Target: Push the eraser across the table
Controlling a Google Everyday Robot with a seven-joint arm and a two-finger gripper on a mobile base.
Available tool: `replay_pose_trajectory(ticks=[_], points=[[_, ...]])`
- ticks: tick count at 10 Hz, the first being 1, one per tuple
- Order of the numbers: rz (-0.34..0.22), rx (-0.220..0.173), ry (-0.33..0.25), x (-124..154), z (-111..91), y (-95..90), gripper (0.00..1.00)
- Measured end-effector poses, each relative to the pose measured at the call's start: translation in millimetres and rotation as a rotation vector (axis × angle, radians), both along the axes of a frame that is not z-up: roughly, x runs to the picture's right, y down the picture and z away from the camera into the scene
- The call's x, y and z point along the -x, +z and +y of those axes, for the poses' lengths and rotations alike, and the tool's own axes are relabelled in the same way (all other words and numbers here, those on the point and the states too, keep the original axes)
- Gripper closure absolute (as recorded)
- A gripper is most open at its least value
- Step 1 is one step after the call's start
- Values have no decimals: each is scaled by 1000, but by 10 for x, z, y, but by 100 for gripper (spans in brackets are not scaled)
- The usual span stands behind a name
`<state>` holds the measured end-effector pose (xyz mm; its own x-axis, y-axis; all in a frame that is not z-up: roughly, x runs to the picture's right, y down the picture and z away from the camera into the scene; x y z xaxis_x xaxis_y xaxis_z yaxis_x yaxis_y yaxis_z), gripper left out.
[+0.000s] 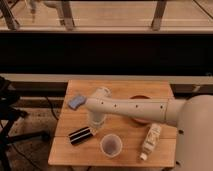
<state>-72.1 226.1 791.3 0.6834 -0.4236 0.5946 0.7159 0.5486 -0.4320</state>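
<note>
The eraser (81, 135), a black block with two white stripes, lies at an angle on the front left part of the light wooden table (64, 151). My gripper (95, 123) hangs down from the white arm just to the right of the eraser and slightly behind it, close to its right end. Whether it touches the eraser is not visible. The arm reaches in from the right across the middle of the table.
A small light-blue pad (77, 102) lies at the back left. A clear cup (111, 145) stands near the front edge, right of the eraser. A white bottle (151, 140) lies at the front right, and an orange bowl (141, 100) sits behind the arm.
</note>
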Motion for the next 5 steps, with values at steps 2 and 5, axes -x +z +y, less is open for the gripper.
replay_pose_trajectory(ticks=[2,5], points=[[-13,-3,-17,124,1,47,100],[-13,-3,-16,122,-8,39,100]])
